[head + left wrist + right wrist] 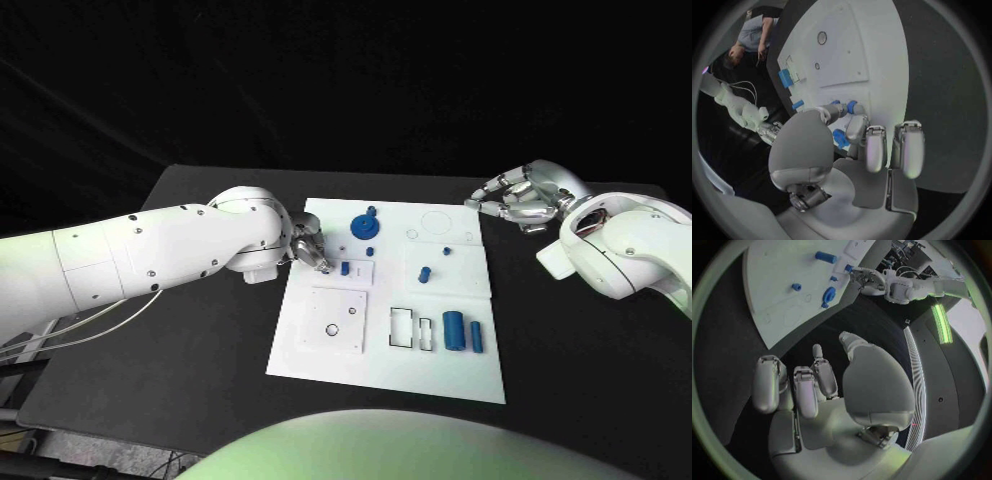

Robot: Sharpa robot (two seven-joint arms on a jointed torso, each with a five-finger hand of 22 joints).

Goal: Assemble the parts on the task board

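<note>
The task board [389,330] lies in the middle of the black table [577,360], a white plate with several cut-out shapes. I take it as the landmark.

On the far part of the board stands a round blue part [365,224] with a small knob on top. Nearer to the middle of the board are two small blue parts [426,272], one of them [447,250] very little. At the near right part of the board two blue cylinders [454,330] lie side by side, just beside a rectangular cut-out [408,331]. On the near left part of the board there is a square panel with a small round hole [333,329].

The left hand [307,250] is over the left edge of the board, near the round blue part. In the left wrist view its fingertips [856,126] are close to a small blue part [851,106], with another blue piece [841,138] under the fingers. I cannot tell if the hand really holds one of them.

The right hand [516,200] is beyond the far right corner of the board, above the table and apart from the board. Its fingers [804,390] are curled in a little but apart, and nothing is between them.
</note>
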